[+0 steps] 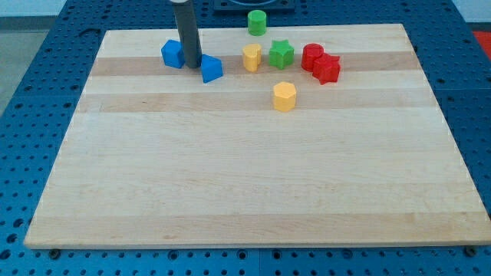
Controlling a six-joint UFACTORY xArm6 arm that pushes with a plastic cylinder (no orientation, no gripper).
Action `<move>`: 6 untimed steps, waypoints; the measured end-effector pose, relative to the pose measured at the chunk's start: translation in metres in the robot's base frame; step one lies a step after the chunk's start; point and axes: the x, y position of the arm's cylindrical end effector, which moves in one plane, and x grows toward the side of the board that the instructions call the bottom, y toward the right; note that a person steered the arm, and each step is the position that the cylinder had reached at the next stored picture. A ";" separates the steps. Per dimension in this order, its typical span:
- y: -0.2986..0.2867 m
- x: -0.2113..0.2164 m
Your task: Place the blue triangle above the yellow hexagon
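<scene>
Nearest on the tabletop [253,192] sits the yellow hexagon [284,96]. The blue triangle [211,69] lies up-left of it, not yet above it. My tip [192,64] touches its left side. No pincer shows, so I grip nothing.

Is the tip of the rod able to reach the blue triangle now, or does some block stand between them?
Probably yes. My tip sits just left of the blue triangle, nothing between them; the other blue block lies on my tip's far side.
</scene>
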 end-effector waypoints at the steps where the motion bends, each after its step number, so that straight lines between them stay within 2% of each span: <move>1: 0.025 0.020; 2: 0.051 0.020; 3: 0.047 0.020; 4: 0.016 0.019; 5: 0.027 0.022; 6: 0.070 0.028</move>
